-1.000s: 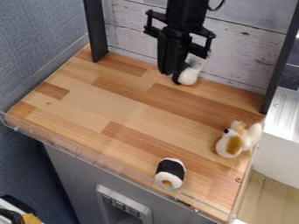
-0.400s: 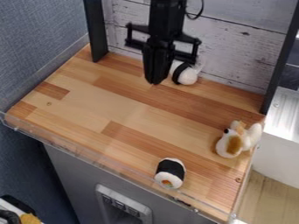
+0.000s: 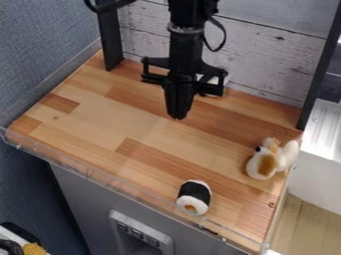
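Observation:
The black gripper hangs over the back middle of the wooden table, its fingers pointing down and close together, with nothing seen between them. Behind it, a white and black plush piece is mostly hidden by the gripper. A sushi roll plush, white with a black band and an orange spot, lies near the front edge. At the right edge sits a brown and white plush animal.
A clear plastic lip runs along the table's front edge. Black posts stand at the back left and right, with a whitewashed plank wall between them. A white ribbed surface lies beyond the right side.
The gripper has moved left from beside the back plush, then forward toward the viewer, and now covers that plush. The other two plush toys have stayed where they were.

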`<action>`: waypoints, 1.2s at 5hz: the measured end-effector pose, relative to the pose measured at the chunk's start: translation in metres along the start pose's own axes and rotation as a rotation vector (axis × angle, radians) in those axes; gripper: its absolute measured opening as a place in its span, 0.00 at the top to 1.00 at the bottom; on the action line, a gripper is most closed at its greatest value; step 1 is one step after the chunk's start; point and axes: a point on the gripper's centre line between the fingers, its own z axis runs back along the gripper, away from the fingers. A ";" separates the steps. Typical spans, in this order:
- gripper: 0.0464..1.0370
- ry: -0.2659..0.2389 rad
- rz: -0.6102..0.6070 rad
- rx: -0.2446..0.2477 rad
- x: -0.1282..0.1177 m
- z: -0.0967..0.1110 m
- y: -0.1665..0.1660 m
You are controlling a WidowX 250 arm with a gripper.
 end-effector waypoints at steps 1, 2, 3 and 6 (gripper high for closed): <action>0.99 -0.009 -0.080 0.010 0.003 -0.009 -0.001; 0.99 -0.004 -0.210 0.029 0.005 -0.021 -0.004; 0.99 -0.005 -0.308 0.038 0.006 -0.028 -0.006; 0.53 0.010 -0.221 0.029 0.021 -0.033 -0.005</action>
